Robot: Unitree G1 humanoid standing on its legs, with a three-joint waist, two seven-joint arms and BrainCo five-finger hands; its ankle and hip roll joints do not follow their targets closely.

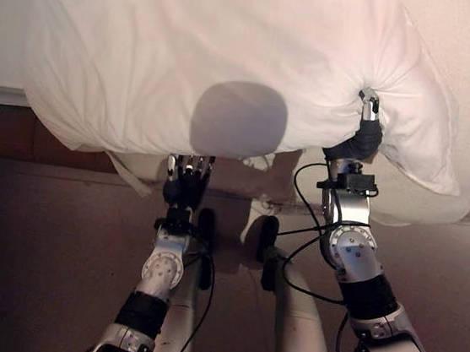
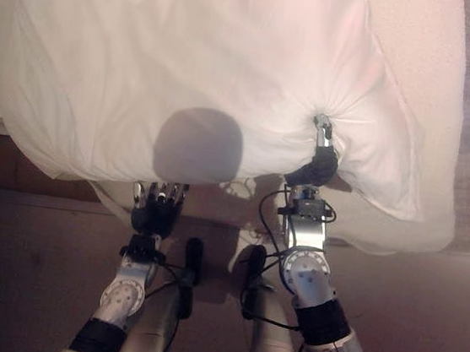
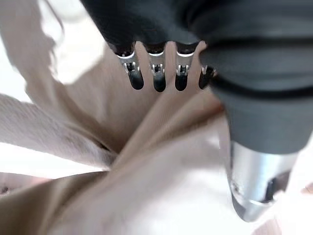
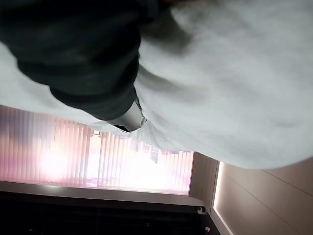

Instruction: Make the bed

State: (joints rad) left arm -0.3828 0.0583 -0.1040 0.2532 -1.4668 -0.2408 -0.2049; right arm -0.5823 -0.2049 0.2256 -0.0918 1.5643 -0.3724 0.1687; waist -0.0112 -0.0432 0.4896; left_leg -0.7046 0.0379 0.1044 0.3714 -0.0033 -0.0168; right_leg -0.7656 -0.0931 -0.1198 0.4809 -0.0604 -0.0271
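Note:
A big white duvet (image 1: pixel 232 48) lies bunched across the bed, its near edge hanging over the side. My right hand (image 1: pixel 363 135) reaches up into it at the right. Gathers in the cloth radiate from the hand, and its thumb (image 4: pixel 128 120) presses against the white cloth (image 4: pixel 234 88), so the hand is shut on the duvet. My left hand (image 1: pixel 186 183) is lower, just under the duvet's near edge, with its fingers (image 3: pixel 157 78) relaxed and holding nothing. Beige folds of cloth (image 3: pixel 146 161) hang past them.
The beige sheet of the bed (image 1: pixel 466 49) shows to the right of the duvet. A dark wooden bed side (image 1: pixel 3 128) runs along the left, above the brown floor (image 1: pixel 40 247). A window with vertical blinds (image 4: pixel 98 156) shows in the right wrist view.

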